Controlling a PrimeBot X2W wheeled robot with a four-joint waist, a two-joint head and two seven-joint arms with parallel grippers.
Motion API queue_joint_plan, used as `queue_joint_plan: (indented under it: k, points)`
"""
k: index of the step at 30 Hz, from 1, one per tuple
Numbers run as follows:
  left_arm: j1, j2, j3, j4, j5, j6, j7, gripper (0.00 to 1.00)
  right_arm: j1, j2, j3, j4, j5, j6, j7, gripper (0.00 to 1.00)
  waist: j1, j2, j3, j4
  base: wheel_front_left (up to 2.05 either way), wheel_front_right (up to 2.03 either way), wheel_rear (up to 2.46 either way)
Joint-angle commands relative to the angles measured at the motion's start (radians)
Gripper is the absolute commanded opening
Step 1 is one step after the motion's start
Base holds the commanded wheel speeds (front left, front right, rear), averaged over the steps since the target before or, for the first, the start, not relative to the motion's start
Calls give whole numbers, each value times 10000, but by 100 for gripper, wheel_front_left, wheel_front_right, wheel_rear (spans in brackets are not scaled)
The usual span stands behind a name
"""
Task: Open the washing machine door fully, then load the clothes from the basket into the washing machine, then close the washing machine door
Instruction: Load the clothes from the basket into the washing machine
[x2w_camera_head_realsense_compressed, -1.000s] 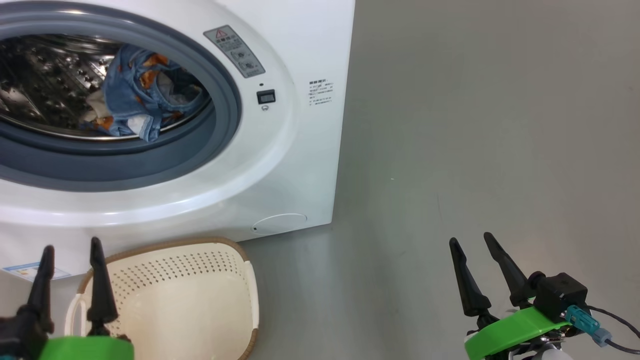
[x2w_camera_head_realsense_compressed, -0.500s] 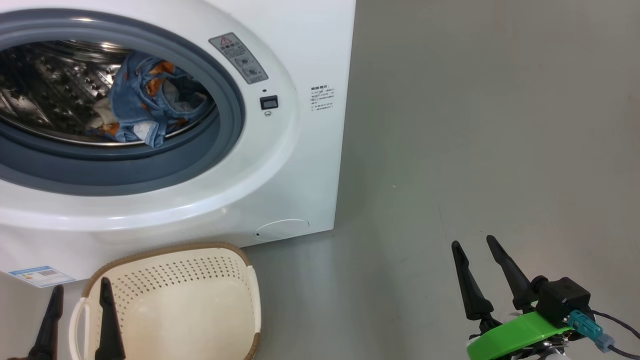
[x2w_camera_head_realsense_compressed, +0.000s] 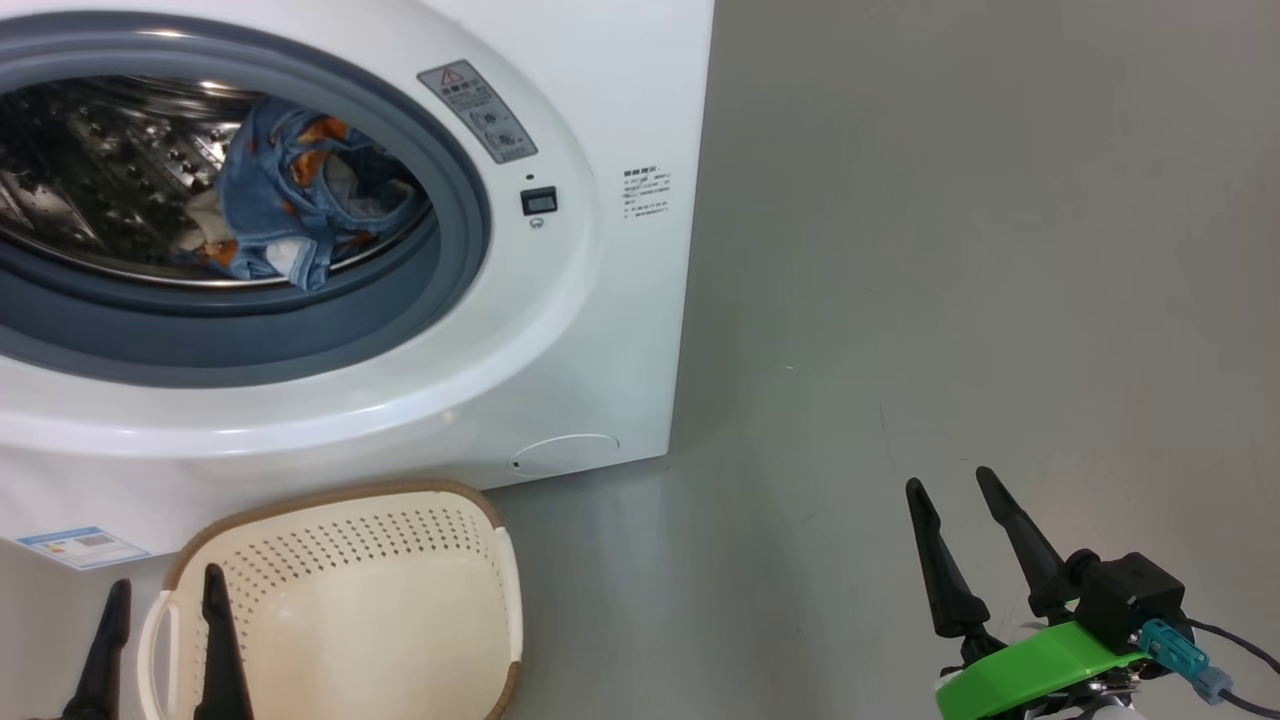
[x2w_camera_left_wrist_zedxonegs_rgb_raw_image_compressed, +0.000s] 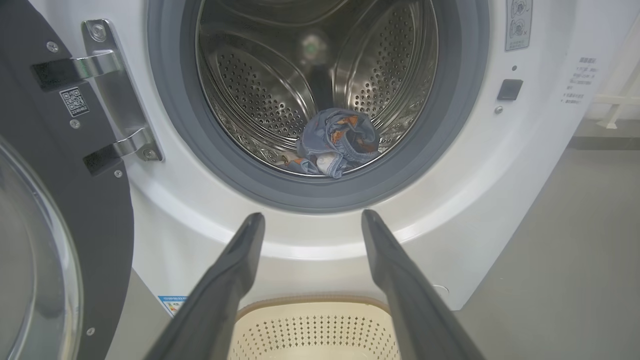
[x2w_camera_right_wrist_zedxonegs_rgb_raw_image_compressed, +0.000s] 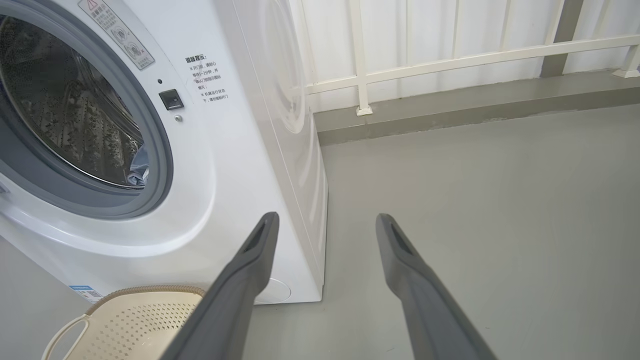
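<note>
Door (x2w_camera_left_wrist_zedxonegs_rgb_raw_image_compressed: 107, 225) yet to shut; clothes (x2w_camera_left_wrist_zedxonegs_rgb_raw_image_compressed: 337, 142) sit in drum (x2w_camera_left_wrist_zedxonegs_rgb_raw_image_compressed: 250, 85), basket (x2w_camera_head_realsense_compressed: 340, 492) looks empty.
Door hangs at left edge of left wrist view, swung wide on upright hinge (x2w_camera_left_wrist_zedxonegs_rgb_raw_image_compressed: 112, 90) at upper left. Likely stiff, heavy, glossy: push its black rim, not the glass. Left gripper (x2w_camera_left_wrist_zedxonegs_rgb_raw_image_compressed: 311, 216) and right gripper (x2w_camera_head_realsense_compressed: 950, 479) gape, holding nothing.

washing machine (x2w_camera_head_realsense_compressed: 620, 90): glossy white | drum (x2w_camera_left_wrist_zedxonegs_rgb_raw_image_compressed: 260, 95): perforated shiny steel | clothes (x2w_camera_left_wrist_zedxonegs_rgb_raw_image_compressed: 337, 140): cloth | basket (x2w_camera_head_realsense_compressed: 400, 600): perforated plastic
</note>
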Motion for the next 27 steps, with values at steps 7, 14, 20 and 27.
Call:
queue_joint_plan:
  k: [7, 14, 20, 27]
  points:
    - [-33, 45, 174, 31, -6, 116, -63, 100, -108, -10, 196, -284, -172, 16, -119, 100, 0, 0, 24, 45, 0, 0, 0]
    - [-5, 44, 99, 133, -36, 160, -63, 100, -142, -10, 203, -274, -175, 16, -119, 100, 0, 0, 23, 68, 0, 0, 0]
    - [25, 44, 39, 119, -34, 226, -63, 100, -170, -10, 154, -281, -120, 16, -119, 100, 0, 0, 51, 117, 0, 0, 0]
    - [-14, 44, 52, 92, -278, 142, -63, 100, -221, -10, 114, -291, -126, 16, -119, 100, 0, 0, 51, 174, 0, 0, 0]
